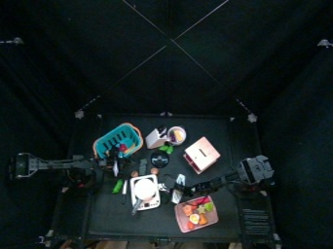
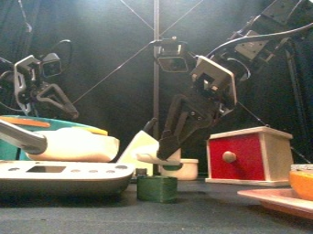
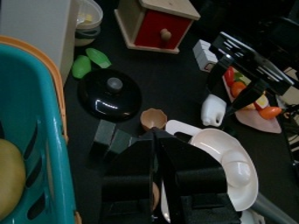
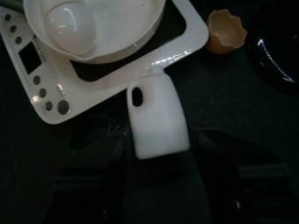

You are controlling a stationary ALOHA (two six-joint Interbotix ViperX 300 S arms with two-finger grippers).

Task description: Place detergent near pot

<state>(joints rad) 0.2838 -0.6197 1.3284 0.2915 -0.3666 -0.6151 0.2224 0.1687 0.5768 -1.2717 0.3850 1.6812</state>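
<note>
From above, the detergent [image 1: 180, 180] is held above the table at about 5 o'clock from the black pot [image 1: 159, 160]. The right gripper [image 1: 196, 181] has it. The bottle's long side seems to run from 3 to 9 o'clock.

From the front, the bottle is in view.

In the left wrist view, the left gripper [image 3: 158, 175] is closed with nothing in it. A small brown cup [image 3: 153, 119] sits between bottle and pot, so a carried bottle could knock it over.

In the right wrist view, the bottle is flat, its handle end pointing at the white tray [image 4: 47, 79]. The right gripper holds it. A loose hold could drop it.
</note>
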